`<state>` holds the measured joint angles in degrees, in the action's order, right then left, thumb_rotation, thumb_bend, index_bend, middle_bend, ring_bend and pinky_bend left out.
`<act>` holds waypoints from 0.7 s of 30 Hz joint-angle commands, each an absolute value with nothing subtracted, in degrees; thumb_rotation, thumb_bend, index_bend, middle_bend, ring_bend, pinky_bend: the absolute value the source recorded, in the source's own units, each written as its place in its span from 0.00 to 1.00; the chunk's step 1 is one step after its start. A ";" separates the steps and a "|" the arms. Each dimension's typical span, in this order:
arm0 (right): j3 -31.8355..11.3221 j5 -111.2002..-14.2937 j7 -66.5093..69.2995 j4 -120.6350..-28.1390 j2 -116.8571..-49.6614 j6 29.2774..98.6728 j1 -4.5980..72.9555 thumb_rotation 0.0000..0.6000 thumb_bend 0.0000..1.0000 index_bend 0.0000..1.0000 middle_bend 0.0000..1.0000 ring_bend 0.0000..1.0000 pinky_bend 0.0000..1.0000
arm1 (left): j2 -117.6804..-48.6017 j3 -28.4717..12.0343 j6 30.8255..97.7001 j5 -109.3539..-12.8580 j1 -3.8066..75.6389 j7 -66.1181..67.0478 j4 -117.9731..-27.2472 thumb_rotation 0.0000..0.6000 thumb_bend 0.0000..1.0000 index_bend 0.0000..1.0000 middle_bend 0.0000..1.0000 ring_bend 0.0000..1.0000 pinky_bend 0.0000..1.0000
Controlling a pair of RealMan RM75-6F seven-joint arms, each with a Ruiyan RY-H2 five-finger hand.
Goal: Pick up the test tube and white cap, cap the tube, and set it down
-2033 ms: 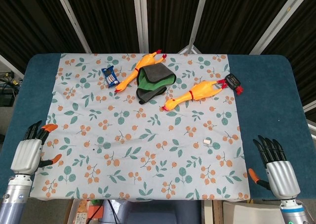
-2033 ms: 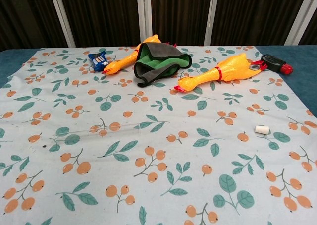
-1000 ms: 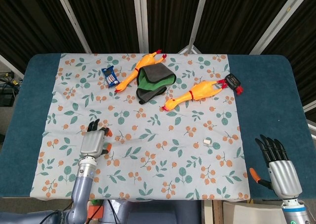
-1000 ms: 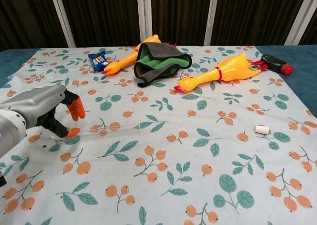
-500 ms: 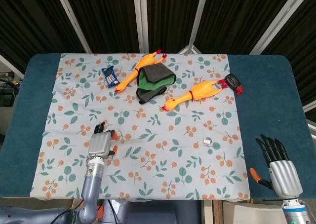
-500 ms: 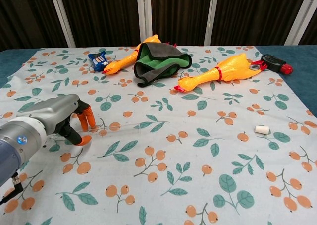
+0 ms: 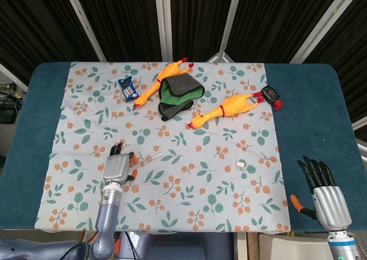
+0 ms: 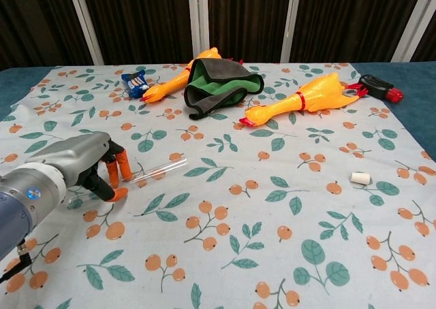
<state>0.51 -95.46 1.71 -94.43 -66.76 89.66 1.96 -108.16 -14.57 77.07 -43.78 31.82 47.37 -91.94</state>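
Note:
The clear test tube point(image 8: 160, 171) slants up off the flowered cloth, its free end pointing right; in the head view the test tube point(image 7: 151, 157) shows as a thin pale line. My left hand point(image 8: 82, 163) pinches its left part between orange-tipped fingers, and the same left hand point(image 7: 117, 165) sits at the cloth's near left. The white cap point(image 8: 360, 178) lies alone on the cloth at the right, seen from above as the small white cap point(image 7: 241, 165). My right hand point(image 7: 324, 196) hovers at the near right corner, fingers spread, holding nothing, far from the cap.
At the back lie two yellow rubber chickens point(image 7: 165, 81) point(image 7: 225, 108), a green and grey cloth point(image 7: 180, 95), a small blue packet point(image 7: 128, 89) and a black and red tool point(image 7: 271, 95). The flowered cloth point(image 7: 189, 197) covers a blue table point(image 7: 309, 117).
My left hand came in from the near left edge to the tube and closed its fingers on it. The tube's right end has lifted off the cloth. The right hand stayed put.

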 commanded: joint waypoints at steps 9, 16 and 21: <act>0.54 -95.52 1.65 -94.46 -66.76 89.63 1.95 1.00 0.36 0.00 0.00 0.00 0.00 | -107.04 -14.75 77.55 -46.30 32.47 45.56 -92.33 1.00 0.72 0.58 0.61 0.08 0.00; 0.55 -95.29 1.45 -94.68 -66.78 89.33 2.00 1.00 0.36 0.00 0.00 0.00 0.00 | -104.19 -13.30 76.37 -51.82 32.64 42.10 -92.75 1.00 0.75 0.60 0.63 0.09 0.00; 0.15 -94.14 0.02 -95.57 -66.85 88.08 2.44 1.00 0.36 0.00 0.00 0.00 0.00 | -100.73 -12.18 74.15 -57.06 32.86 37.70 -91.96 1.00 0.75 0.60 0.63 0.09 0.00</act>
<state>0.29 -94.50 0.50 -95.31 -66.82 88.50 2.26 -102.36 -12.81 75.34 -55.11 32.68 39.57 -92.43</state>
